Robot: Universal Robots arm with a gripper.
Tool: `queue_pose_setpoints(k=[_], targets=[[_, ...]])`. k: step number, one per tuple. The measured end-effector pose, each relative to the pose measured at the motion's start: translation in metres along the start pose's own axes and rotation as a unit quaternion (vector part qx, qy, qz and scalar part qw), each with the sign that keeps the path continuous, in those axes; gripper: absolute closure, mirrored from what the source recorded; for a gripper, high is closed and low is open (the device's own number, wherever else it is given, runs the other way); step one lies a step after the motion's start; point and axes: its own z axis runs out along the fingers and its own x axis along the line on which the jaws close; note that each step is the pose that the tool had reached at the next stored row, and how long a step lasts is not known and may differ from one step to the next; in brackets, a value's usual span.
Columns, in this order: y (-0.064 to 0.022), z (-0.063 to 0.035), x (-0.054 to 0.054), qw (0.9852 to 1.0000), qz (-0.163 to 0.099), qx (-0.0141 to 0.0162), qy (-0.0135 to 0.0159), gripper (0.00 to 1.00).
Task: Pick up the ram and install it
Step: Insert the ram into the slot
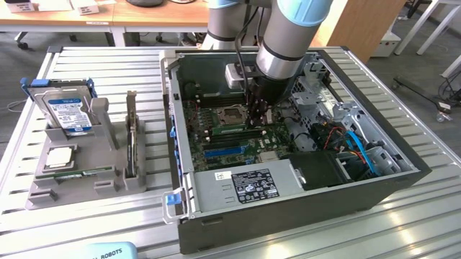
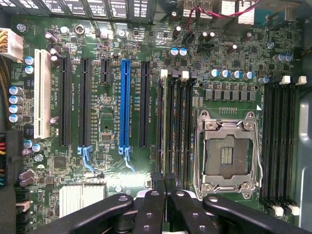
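Jaws nearly together, clamped on thin dark edge: ram (image 2: 161, 178), I judge, edge-on over memory slots (image 2: 181, 126) beside empty CPU socket (image 2: 226, 153), inside case (image 1: 288, 221). Doing this well: hold stick square to one slot, notch matched, pressure straight, even. Hard to tell ram from slot below; my fingers (image 2: 151, 209) cover grip. Spare stick (image 1: 72, 174) flat in tray (image 1: 43, 202).

Ribbed metal table top (image 1: 108, 70), slats running lengthwise, glare patches at the near corner on the exterior view's right. Behind: wooden desks (image 1: 144, 19), an upright wood panel (image 1: 360, 27), white table legs (image 1: 420, 24). Grey floor (image 1: 18, 54). Even indoor light.
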Motion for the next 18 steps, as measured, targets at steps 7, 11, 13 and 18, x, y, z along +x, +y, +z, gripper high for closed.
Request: queue_pose_setpoints(k=[7,11,13,18], targets=[[0.0001,0.0012,0.0000,1.0000,0.001,0.0001,0.0001,0.88],[0.0001,0.0015,0.0000,1.0000,0.005,0.0004,-0.0001,0.88],[0.0001,0.0015,0.0000,1.0000,0.005,0.0005,-0.0001,0.88],[0.0000,0.0034,0.0001,1.0000,0.005,0.0005,-0.0002,0.88]])
